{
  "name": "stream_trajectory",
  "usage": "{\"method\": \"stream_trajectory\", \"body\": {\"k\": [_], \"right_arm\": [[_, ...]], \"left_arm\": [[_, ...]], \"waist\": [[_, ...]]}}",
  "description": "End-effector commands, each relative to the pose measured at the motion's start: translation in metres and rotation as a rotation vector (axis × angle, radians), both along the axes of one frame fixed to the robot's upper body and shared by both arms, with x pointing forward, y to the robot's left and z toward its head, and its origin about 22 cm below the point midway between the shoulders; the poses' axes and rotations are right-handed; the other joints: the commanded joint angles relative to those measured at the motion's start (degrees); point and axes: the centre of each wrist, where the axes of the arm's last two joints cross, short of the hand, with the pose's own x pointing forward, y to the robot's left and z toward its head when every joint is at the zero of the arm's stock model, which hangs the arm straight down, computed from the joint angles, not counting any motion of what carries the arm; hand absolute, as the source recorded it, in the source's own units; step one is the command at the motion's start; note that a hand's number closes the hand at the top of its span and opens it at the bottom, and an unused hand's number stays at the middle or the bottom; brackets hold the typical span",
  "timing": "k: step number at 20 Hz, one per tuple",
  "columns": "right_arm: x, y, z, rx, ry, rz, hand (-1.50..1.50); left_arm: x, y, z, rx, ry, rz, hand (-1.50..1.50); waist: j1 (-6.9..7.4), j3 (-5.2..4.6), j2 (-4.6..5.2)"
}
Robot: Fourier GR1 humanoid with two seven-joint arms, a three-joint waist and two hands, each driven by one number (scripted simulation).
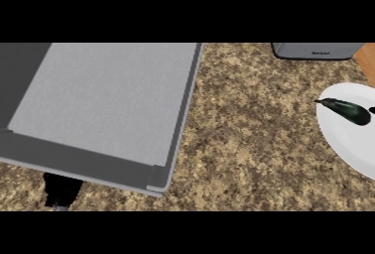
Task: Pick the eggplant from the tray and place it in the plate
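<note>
the left hand [61,191] is seen at the near left, low by the near edge of the tray. only a small dark part of it shows, partly hidden under the tray's rim, so it cannot be told if it is spread or curled. nothing is seen held in it.

next, the big grey tray [110,99] is seen filling the left and far part of the view. its floor is bare and flat, and no eggplant is seen in it. its raised walls run along the near side and the right side.

to the right of the tray, the speckled brown counter [249,144] is seen.

at the far right, a grey box [316,50] is seen at the far edge of the counter, and a strip of wood [367,62] is seen in the corner beside it.

at the right edge, the white plate [351,139] is seen, cut off by the side of the view. the dark eggplant [345,109] is seen lying on the far part of the plate, with its thin stem end pointed left. a small dark bit is seen just right of it at the edge, and it cannot be told what it is.

the right hand cannot be made out for sure anywhere.

so the job looks done, or almost done: the eggplant is out of the tray and is lying in the plate. if anything is left, it is only for the hands to be pulled back and put at rest.
</note>
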Motion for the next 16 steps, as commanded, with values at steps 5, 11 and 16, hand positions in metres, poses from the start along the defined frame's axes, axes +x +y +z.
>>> {"method": "stream_trajectory", "body": {"k": [5, 11, 16], "right_arm": [[-0.037, -0.046, 0.0, 0.286, -0.236, -0.07, -1.5], [-0.105, -0.1, 0.005, 0.365, -0.326, -0.048, -1.5], [-0.157, -0.126, 0.003, 0.356, -0.326, 0.005, -1.5]], "left_arm": [[0.019, 0.017, 0.034, 0.013, -0.117, 0.078, 0.0], [0.022, 0.014, 0.042, 0.004, -0.123, 0.064, 0.0], [0.025, 0.017, 0.028, -0.002, -0.123, 0.065, 0.0]], "waist": [[-0.88, 0.47, -0.45], [-1.3, 0.52, -0.39], [-1.5, 0.58, 0.01]]}}
